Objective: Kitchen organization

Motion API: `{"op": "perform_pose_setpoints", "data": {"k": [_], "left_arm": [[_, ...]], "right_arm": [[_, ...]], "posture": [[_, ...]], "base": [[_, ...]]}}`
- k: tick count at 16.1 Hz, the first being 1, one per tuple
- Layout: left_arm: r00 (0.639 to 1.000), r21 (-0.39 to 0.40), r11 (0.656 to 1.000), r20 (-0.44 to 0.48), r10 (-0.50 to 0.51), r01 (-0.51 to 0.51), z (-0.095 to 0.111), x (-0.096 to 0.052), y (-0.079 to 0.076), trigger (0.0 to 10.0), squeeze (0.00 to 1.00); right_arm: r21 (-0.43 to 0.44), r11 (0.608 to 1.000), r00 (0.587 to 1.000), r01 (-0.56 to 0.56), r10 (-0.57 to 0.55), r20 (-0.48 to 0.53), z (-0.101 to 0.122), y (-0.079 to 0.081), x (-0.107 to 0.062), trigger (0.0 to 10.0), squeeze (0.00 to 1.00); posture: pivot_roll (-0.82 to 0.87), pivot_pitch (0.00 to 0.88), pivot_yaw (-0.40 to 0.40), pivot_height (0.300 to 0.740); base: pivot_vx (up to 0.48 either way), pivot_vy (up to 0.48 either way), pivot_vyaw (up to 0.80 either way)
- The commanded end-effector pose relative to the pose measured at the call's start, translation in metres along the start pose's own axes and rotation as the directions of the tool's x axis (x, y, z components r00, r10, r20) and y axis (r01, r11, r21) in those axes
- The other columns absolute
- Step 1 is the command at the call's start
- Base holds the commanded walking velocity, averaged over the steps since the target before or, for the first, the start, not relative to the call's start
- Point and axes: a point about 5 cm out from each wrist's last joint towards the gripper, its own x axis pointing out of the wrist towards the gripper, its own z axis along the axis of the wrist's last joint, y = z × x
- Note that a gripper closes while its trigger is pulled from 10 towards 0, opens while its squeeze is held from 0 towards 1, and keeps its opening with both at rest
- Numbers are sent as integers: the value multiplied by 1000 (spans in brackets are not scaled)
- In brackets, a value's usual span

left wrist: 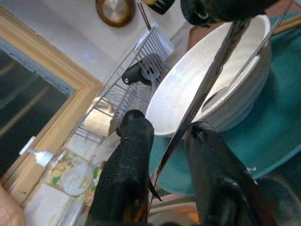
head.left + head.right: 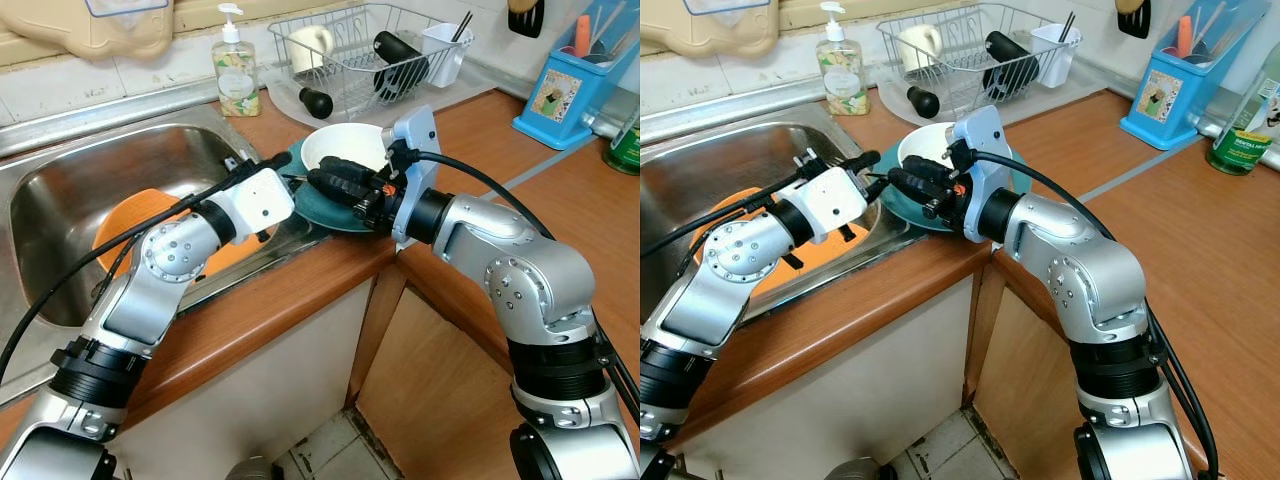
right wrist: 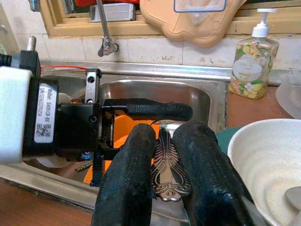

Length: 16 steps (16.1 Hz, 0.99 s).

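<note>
Counted: 1 white bowl [image 2: 345, 145], 1 teal plate [image 2: 335, 212], 1 orange plate [image 2: 135, 215] in sink, 1 soap bottle [image 2: 236, 68], 1 dish rack [image 2: 360, 55], 1 blue caddy [image 2: 565, 90], 1 ornate utensil handle [image 3: 168, 165], 2 hands.

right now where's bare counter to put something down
Free: the wood counter right of the right arm, between the blue caddy and the front edge. Crowded: the sink corner, where both grippers meet over the teal plate and white bowl, and the dish rack behind.
</note>
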Motion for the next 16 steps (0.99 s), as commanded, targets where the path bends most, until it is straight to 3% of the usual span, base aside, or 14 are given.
{"op": "perform_pose_setpoints", "data": {"k": [1,3,4,5,6,8,11,12,13,14,16], "left_arm": [[1000,45,999,1,5,-5,2,2,5,0,0],[1000,73,997,-9,0,0,-1,2,5,0,0],[1000,95,995,-13,-9,11,-1,2,4,0,0],[1000,100,995,-13,-10,12,-1,2,4,0,0],[1000,125,992,-20,-18,21,-2,2,4,0,0],[1000,141,990,-22,-21,24,-3,2,4,0,0],[999,164,986,-32,-17,22,-6,0,7,0,0],[999,170,985,-39,-14,20,-7,-1,8,0,0],[999,179,984,-51,-9,18,-10,-2,11,0,0],[998,179,984,-57,-3,14,-12,-3,12,0,0],[992,199,980,-121,24,0,-26,-10,21,0,0]], "right_arm": [[-4,1000,1000,-16,16,12,4,4,0,1922,0],[-1,1000,1000,-15,15,12,5,5,0,3020,0],[-2,1000,1000,-13,13,11,5,5,1,4275,0],[-1,1000,1000,-13,13,11,5,5,1,4353,0],[0,1000,1000,-15,15,11,5,5,2,6863,0],[0,1000,1000,-17,17,12,5,6,2,10000,0],[5,1000,1000,-11,11,17,6,6,5,10000,0],[22,1000,1000,-14,14,23,6,6,6,10000,855],[16,1000,999,-21,21,25,7,6,6,10000,1000],[1,1000,1000,-14,14,24,7,6,5,10000,0],[-51,999,1000,6,-6,-9,3,4,4,10000,0]], "posture": [[7,0,43,740],[7,0,43,740],[6,0,43,740],[6,0,43,740],[6,0,42,740],[7,0,42,740],[7,0,39,740],[8,0,38,740],[9,0,37,740],[9,0,37,740],[4,0,38,740]], "base": [[0,0,0],[0,0,0],[0,0,0],[0,0,0],[0,0,0],[0,0,0],[0,0,0],[0,0,0],[0,0,0],[0,0,0],[0,0,0]]}}
